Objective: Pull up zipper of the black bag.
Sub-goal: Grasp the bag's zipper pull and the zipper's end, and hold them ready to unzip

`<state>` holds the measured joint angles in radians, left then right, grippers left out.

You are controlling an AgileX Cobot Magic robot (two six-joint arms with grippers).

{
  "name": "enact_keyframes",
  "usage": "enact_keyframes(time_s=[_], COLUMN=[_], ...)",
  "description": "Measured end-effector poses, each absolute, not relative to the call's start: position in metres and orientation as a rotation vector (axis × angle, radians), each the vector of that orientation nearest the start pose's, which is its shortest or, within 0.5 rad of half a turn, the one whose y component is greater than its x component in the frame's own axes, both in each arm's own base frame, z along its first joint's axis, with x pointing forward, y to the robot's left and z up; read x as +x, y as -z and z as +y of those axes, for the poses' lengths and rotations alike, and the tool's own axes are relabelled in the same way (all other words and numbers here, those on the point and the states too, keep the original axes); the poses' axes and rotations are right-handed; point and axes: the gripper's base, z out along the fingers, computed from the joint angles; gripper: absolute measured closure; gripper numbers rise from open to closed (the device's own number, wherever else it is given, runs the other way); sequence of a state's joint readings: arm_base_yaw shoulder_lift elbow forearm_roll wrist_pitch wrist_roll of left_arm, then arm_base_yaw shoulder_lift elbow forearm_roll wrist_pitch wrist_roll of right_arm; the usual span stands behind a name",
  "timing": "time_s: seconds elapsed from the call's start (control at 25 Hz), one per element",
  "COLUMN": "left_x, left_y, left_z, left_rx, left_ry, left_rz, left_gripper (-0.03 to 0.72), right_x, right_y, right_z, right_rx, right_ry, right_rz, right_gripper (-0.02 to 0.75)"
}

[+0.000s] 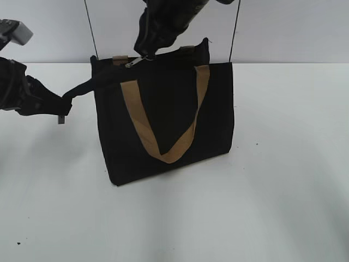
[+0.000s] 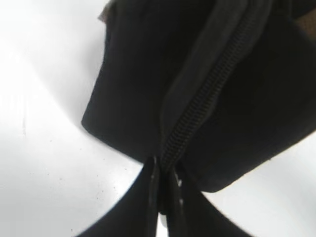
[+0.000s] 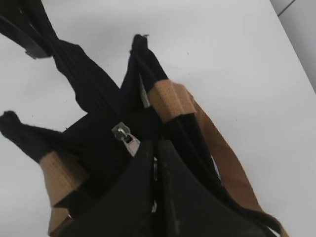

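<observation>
Black bag [image 1: 163,120]: you've got it standing upright on the white surface [image 1: 272,207], tan handle [image 1: 163,123] hanging down the front.
Zipper [image 2: 207,98]: runs along the top edge; its silvery pull tab [image 3: 126,137] sits near the left end of the top.
Left tool [image 2: 165,190]: pressed together, pinching the bag's end tail, stretched out sideways to the left.
Right tool [image 3: 155,173]: up top, pressed together right at the pull tab, looks like it's gripping it, though the contact is kinda hidden.
</observation>
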<state>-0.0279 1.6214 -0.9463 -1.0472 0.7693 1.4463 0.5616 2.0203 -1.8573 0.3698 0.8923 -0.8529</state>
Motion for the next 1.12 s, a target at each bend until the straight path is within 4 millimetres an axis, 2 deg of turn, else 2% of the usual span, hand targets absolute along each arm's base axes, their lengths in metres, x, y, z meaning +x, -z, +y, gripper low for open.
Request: enact_keyframes(time_s=[0.24, 0.52, 0.84, 0.92, 1.0, 1.04, 1.12], left_x=[0.308, 0.308, 0.308, 0.308, 0.308, 0.307, 0.305], left_y=[-0.218, -0.218, -0.219, -0.219, -0.222, -0.225, -0.234], left_z=[-0.061, -0.061, -0.061, -0.061, -0.06, -0.06, -0.059], left_rx=[0.894, 0.889, 0.883, 0.881, 0.881, 0.878, 0.845], left_ry=[0.598, 0.6, 0.609, 0.601, 0.588, 0.582, 0.565], left_rz=[2.268, 2.271, 2.27, 2.268, 2.26, 2.252, 2.238], left_gripper=[0.676, 0.676, 0.676, 0.659, 0.591, 0.539, 0.379], right_x=[0.387, 0.401, 0.401, 0.397, 0.391, 0.387, 0.381], right_y=[-0.289, -0.287, -0.291, -0.298, -0.31, -0.317, -0.328], right_z=[0.241, 0.201, 0.197, 0.198, 0.2, 0.202, 0.205], right_rx=[-1.503, -1.516, -1.479, -1.46, -1.42, -1.395, -1.358], right_ry=[-0.199, 0.08, 0.076, 0.013, -0.091, -0.145, -0.227], right_rz=[2.078, 2.188, 2.21, 2.197, 2.176, 2.165, 2.147], right_gripper=[0.751, 0.751, 0.747, 0.689, 0.558, 0.478, 0.358])
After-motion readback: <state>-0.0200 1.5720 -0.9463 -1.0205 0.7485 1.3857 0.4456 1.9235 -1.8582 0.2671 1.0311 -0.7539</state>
